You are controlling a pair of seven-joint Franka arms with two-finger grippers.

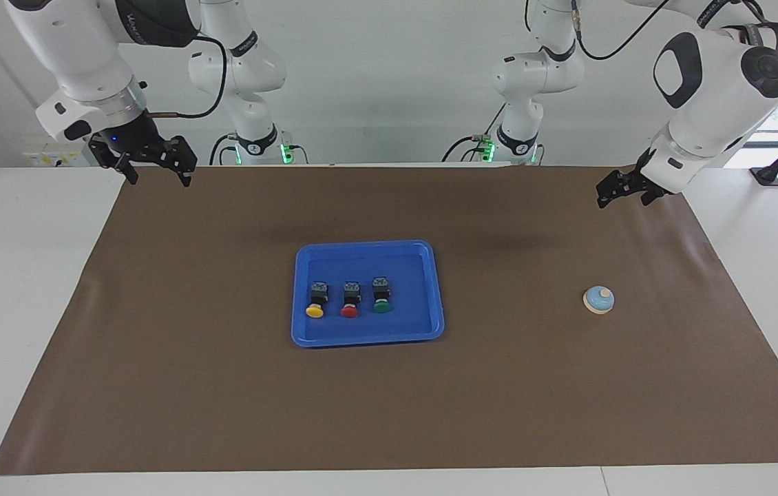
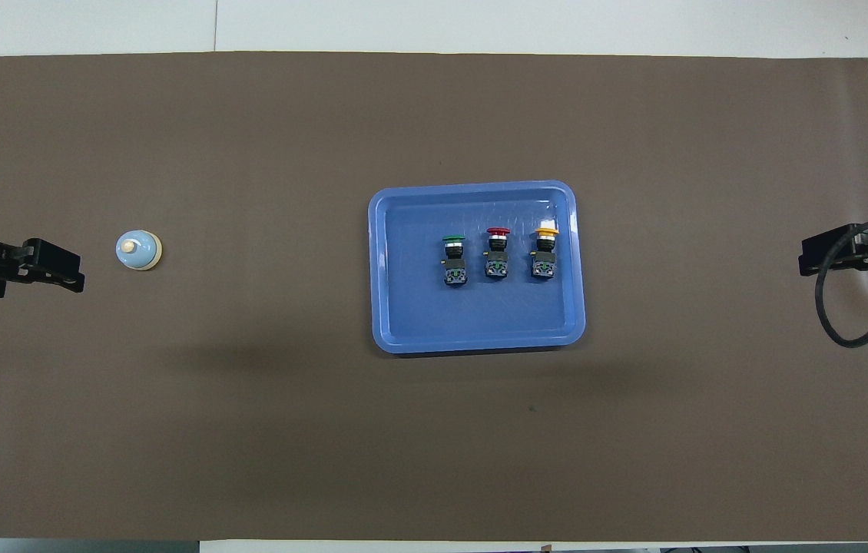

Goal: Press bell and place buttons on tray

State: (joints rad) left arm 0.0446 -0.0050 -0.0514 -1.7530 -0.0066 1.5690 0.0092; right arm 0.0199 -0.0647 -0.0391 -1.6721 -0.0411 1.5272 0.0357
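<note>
The light blue bell (image 1: 598, 300) (image 2: 139, 250) stands alone on the brown mat toward the left arm's end of the table. The blue tray (image 1: 411, 260) (image 2: 476, 187) lies mid-table and holds three buttons in a row: yellow (image 1: 315, 303) (image 2: 545, 253), red (image 1: 350, 302) (image 2: 497, 253) and green (image 1: 381, 297) (image 2: 454, 259). My left gripper (image 1: 624, 195) (image 2: 69, 270) hangs open and empty high over the mat's edge, apart from the bell. The right gripper (image 1: 160, 176) (image 2: 818, 257) waits open and empty over the middle of the mat's edge at the right arm's end.
A brown mat (image 1: 224, 386) covers most of the white table (image 1: 24, 275). A black cable (image 2: 853, 322) loops down from the right arm. Nothing else lies on the mat.
</note>
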